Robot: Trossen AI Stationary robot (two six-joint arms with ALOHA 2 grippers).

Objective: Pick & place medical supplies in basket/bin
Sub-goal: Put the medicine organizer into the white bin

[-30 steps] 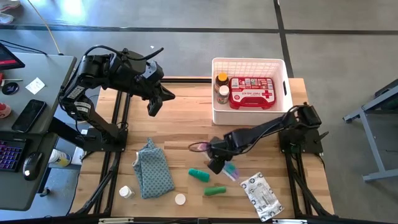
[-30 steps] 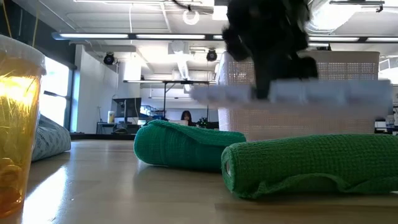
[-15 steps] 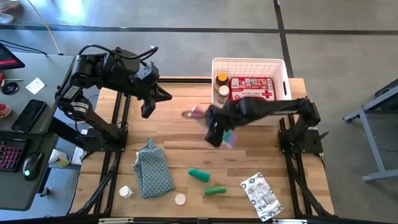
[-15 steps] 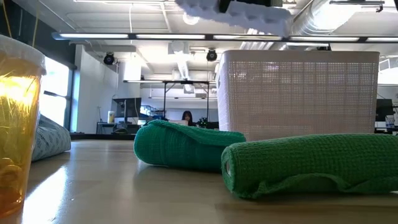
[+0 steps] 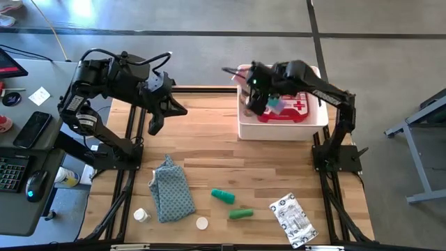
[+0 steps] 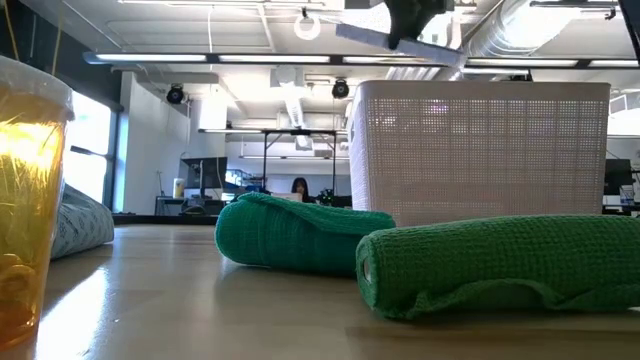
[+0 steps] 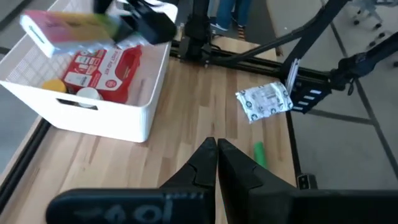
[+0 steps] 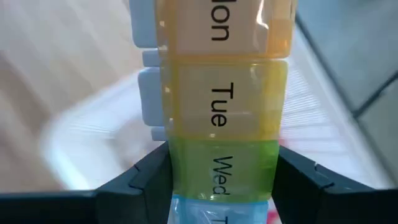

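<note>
**Q:** Where are the edges, and how much open room is there?

**A:** The white bin sits at the far side of the wooden table, toward the right. A wide stretch of bare wood lies between it and the loose items near the front edge. The left tool hangs over the table's far left part, its fingers pressed together, holding nothing.

**Q:** What does the carried item look like?

**A:** It is a rainbow pill organizer, a long strip of lidded cells in orange, yellow, green and blue, marked with weekdays. The right tool grips it across the middle, above the bin's left end.

**Q:** What is in the bin, and what is outside?

**A:** Inside lie a red first-aid case and two pill bottles. Outside, near the front, lie two green rolls, a silver-white packet, a patterned cloth and two small white items.
</note>
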